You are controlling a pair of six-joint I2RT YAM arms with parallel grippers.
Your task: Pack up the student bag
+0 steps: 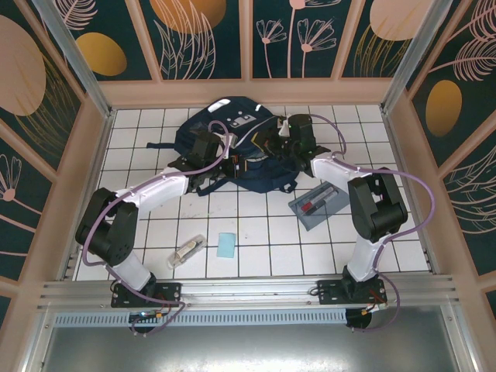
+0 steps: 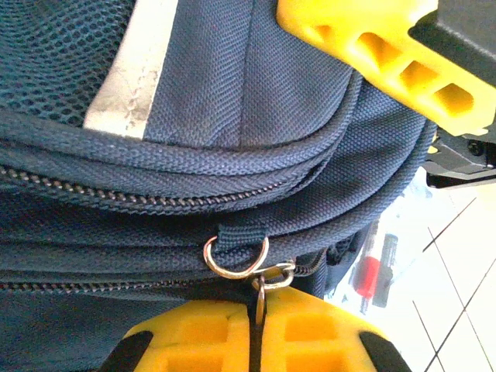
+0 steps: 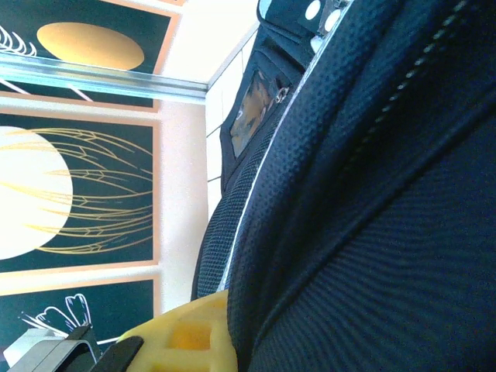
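The student bag (image 1: pixel 232 139), dark navy with white stripes and a grey patch, lies at the back middle of the tiled table. At the bag's near edge, my left gripper (image 1: pixel 225 164) (image 2: pixel 258 311) is shut on the metal zipper pull (image 2: pixel 261 293), which hangs below a small ring (image 2: pixel 235 260) on a fabric loop. My right gripper (image 1: pixel 273 145) is at the bag's right side, shut on its navy fabric (image 3: pixel 364 232). One yellow finger (image 3: pixel 182 341) shows beside the cloth and the other is hidden behind it. That same gripper's yellow finger (image 2: pixel 380 50) presses the bag's rim in the left wrist view.
A grey case (image 1: pixel 318 204) holding red and dark pens lies right of the bag. A light blue block (image 1: pixel 225 246) and a clear packet (image 1: pixel 187 252) lie near the front. Walls enclose the table on three sides.
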